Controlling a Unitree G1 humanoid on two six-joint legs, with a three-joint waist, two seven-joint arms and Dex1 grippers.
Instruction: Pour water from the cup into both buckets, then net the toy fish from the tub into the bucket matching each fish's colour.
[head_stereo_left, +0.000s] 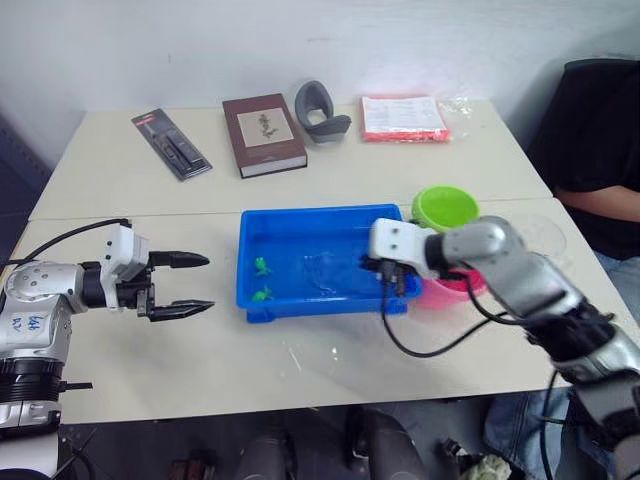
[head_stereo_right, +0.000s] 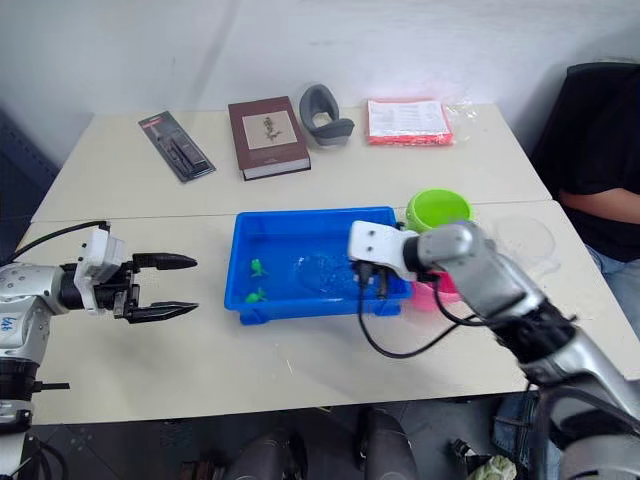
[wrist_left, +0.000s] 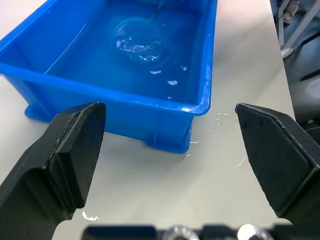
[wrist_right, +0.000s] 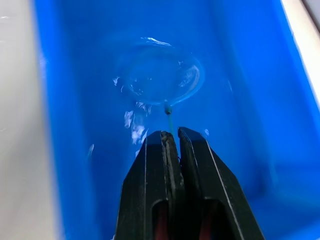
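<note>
The blue tub (head_stereo_left: 300, 214) holds water and two green toy fish (head_stereo_left: 262, 266) near its left end. My right gripper (wrist_right: 172, 134) hangs over the tub's right end, shut on the thin handle of the net. The net's light-blue hoop (wrist_right: 162, 75) lies in the water at mid-tub, apart from the fish. Just right of the tub stand the lime green bucket (head_stereo_left: 445, 208) and, partly behind my right arm, the pink bucket (head_stereo_left: 452, 291). The clear cup (head_stereo_left: 541, 236) sits further right. My left gripper (head_stereo_left: 185, 285) stands open and empty, left of the tub.
Along the table's far side lie a black package (head_stereo_left: 171, 143), a brown book (head_stereo_left: 263, 133), a grey holder (head_stereo_left: 321, 110) and a red-edged packet (head_stereo_left: 402, 117). A person in black (head_stereo_left: 596, 150) sits at the right edge. A black cable (head_stereo_left: 420, 345) loops from my right wrist.
</note>
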